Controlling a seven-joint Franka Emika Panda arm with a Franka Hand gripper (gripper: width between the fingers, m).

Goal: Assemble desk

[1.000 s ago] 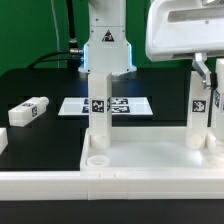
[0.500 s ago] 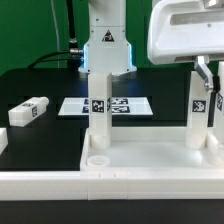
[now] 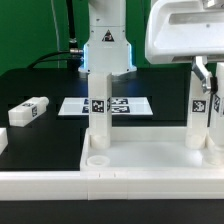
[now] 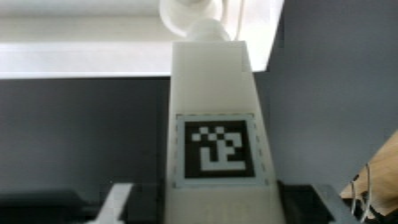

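The white desk slab (image 3: 140,160) lies across the front of the exterior view. One white tagged leg (image 3: 98,110) stands upright on its left part, with an open round socket (image 3: 97,158) in front of it. A second tagged leg (image 3: 202,115) stands upright at the slab's right end. My gripper (image 3: 205,72) comes down from above and is shut on a third leg, at the view's right edge. In the wrist view that leg (image 4: 214,110) fills the gap between my fingers, my gripper (image 4: 217,205) is around it, and the slab (image 4: 89,25) lies beyond it.
A loose white tagged leg (image 3: 28,110) lies on the black table at the exterior view's left. The marker board (image 3: 125,104) lies flat behind the standing legs. The robot's base (image 3: 105,50) stands at the back.
My hand shifted slightly to the exterior view's right and came back. The held leg moved with my hand. Nothing else moved.
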